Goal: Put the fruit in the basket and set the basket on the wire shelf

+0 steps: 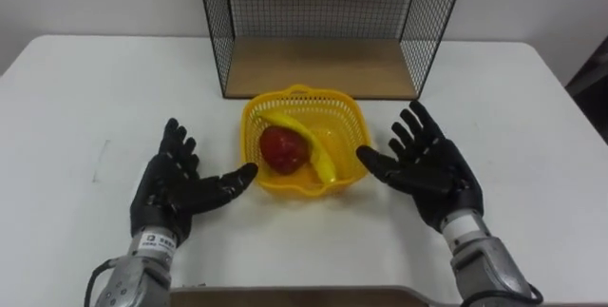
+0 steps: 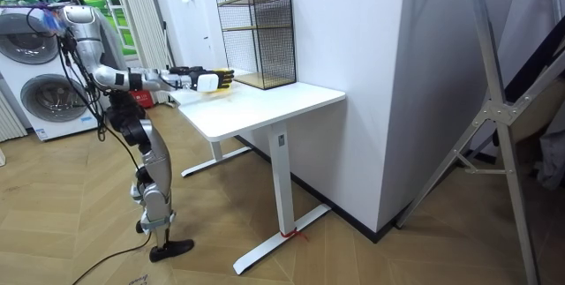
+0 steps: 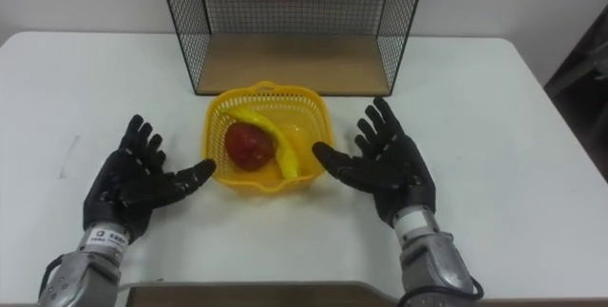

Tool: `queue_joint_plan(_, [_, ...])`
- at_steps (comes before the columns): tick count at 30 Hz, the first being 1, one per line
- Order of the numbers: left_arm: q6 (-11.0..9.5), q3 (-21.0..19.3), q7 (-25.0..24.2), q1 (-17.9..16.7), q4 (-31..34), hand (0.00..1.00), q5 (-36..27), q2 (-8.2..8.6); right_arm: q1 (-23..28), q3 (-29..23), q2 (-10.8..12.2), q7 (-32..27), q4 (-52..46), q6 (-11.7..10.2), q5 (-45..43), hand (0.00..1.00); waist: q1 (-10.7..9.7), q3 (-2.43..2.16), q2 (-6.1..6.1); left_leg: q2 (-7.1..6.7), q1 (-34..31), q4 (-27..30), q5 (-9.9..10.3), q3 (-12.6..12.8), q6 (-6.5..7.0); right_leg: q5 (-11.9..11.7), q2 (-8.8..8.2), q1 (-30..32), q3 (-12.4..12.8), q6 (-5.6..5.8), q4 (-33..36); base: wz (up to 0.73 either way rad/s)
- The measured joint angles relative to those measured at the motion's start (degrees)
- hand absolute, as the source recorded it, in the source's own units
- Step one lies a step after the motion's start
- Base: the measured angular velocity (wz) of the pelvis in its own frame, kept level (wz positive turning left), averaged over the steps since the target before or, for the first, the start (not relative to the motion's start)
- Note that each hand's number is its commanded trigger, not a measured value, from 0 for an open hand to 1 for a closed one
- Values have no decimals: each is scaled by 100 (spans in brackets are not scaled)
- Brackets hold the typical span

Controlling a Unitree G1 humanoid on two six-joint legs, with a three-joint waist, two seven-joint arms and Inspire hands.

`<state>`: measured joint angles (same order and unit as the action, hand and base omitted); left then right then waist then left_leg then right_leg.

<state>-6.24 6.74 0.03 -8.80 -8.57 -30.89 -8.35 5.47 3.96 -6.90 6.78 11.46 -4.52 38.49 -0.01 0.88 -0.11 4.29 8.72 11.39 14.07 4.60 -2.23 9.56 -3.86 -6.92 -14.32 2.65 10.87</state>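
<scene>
A yellow basket (image 1: 344, 122) (image 3: 313, 117) sits on the white table (image 1: 85, 98), just in front of the black wire shelf (image 1: 323, 22) (image 2: 258, 31). Inside it lie a red apple (image 1: 283, 148) (image 3: 247, 145) and a yellow banana (image 1: 306, 143) (image 3: 275, 141). My left hand (image 1: 180, 182) (image 3: 133, 182) is open, palm inward, to the left of the basket, its thumb close to the rim. On the other side my right hand (image 1: 427, 166) (image 3: 385, 163) is open too, with its thumb near the basket's right rim. Neither hand holds anything.
The shelf has a wooden bottom board (image 1: 318, 67) open toward me. In the room view I stand at the table's long front side; washing machines (image 2: 40, 86) are behind me and a wall (image 2: 353, 56) runs along the table's far side.
</scene>
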Motion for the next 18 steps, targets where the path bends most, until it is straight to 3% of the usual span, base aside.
queue_joint_plan(18, [14, 300, -332, 59, 1, 0, 55, 201, -187, 398, 41, 219, 144, 19, -10, 0, -92, -3, 30, 7, -71, 41, 0, 95, 0, -5, -5, 159, 96, -9, 128, -3])
